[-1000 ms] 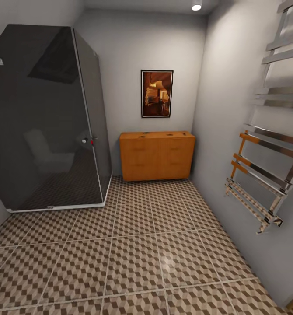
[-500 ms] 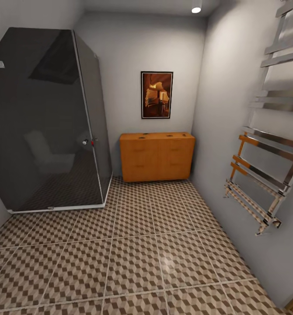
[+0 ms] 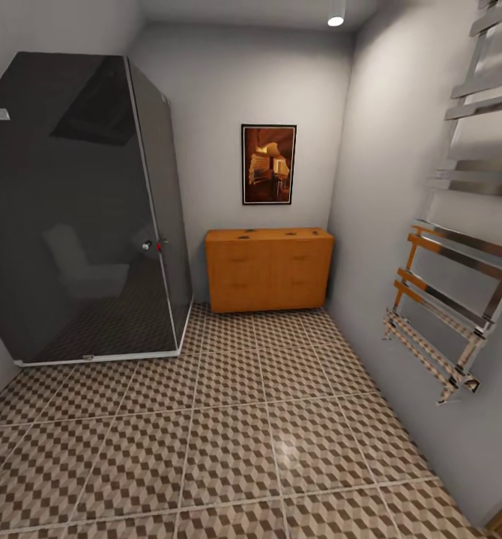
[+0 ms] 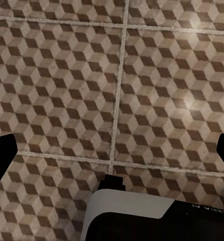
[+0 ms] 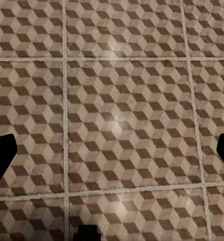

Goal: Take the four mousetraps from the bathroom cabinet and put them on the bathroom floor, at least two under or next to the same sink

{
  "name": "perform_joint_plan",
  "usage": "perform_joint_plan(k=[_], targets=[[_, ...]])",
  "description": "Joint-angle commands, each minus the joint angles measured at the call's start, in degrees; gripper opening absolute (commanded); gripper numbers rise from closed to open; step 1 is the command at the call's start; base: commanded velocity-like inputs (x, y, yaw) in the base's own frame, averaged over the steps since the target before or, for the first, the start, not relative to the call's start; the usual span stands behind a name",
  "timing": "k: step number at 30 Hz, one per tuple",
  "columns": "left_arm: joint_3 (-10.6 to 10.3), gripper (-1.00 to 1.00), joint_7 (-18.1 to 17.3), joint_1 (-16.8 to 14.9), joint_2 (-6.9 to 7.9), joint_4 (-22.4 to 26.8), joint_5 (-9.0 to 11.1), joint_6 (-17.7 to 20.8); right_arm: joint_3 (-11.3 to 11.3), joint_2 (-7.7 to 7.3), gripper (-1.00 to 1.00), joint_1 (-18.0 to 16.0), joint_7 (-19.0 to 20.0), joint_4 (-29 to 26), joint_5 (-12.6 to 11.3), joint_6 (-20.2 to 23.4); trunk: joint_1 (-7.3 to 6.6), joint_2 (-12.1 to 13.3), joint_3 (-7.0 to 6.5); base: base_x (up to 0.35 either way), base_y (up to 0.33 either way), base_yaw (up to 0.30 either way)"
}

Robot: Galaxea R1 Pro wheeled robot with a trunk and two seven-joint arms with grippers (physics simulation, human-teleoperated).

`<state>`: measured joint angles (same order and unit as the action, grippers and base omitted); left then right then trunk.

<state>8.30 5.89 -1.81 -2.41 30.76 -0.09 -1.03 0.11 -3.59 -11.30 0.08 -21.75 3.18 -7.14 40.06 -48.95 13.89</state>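
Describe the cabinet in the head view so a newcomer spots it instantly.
Start at the far wall, under the framed picture. The cabinet is the low orange-brown wooden chest on the patterned floor, right of the dark glass shower; nothing else there is orange wood.

We stand in a small bathroom with pale grey walls. Ahead of us the floor (image 3: 228,449) spreads in large square tiles printed with brown, beige and white cubes, split by pale grout lines. In the left corner rises a dark smoked-glass shower enclosure (image 3: 86,209) with a white base rim. Against the far wall sits a low orange-brown wooden chest (image 3: 270,268), and above it hangs a framed picture (image 3: 268,164) in warm orange tones. On the right wall we see a chrome towel rail (image 3: 449,299) of slanted bars. A round ceiling spotlight (image 3: 336,20) glows overhead, and its sheen falls on the tiles.
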Motion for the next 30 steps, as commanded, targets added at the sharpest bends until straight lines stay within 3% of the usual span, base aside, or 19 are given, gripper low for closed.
perform_joint_plan(k=[1, 13, 30], targets=[[0.2, 1.0, 0.0, 0.0, -0.06, 0.0, 0.0, -0.1, 0.0, -0.01, 1.0, 0.0, 0.0, 0.0, 0.3, -0.2, -0.22, 0.4, -0.11, 0.0, 0.0, 0.0], [0.2, 1.0, 0.0, 0.0, -0.05, 0.0, -0.1, -0.2, 0.0, -0.01, 1.0, 0.0, 0.0, 0.0, 0.3, -0.2, -2.86, 5.2, -2.27, 0.068, 0.0, 0.0], [0.2, 1.0, 0.0, 0.0, -0.06, 0.0, -0.2, -0.1, 0.0, -0.01, 1.0, 0.0, 0.0, 0.0, 0.3, -0.2, -6.59, 12.0, -5.32, 0.294, 0.0, 0.0]])
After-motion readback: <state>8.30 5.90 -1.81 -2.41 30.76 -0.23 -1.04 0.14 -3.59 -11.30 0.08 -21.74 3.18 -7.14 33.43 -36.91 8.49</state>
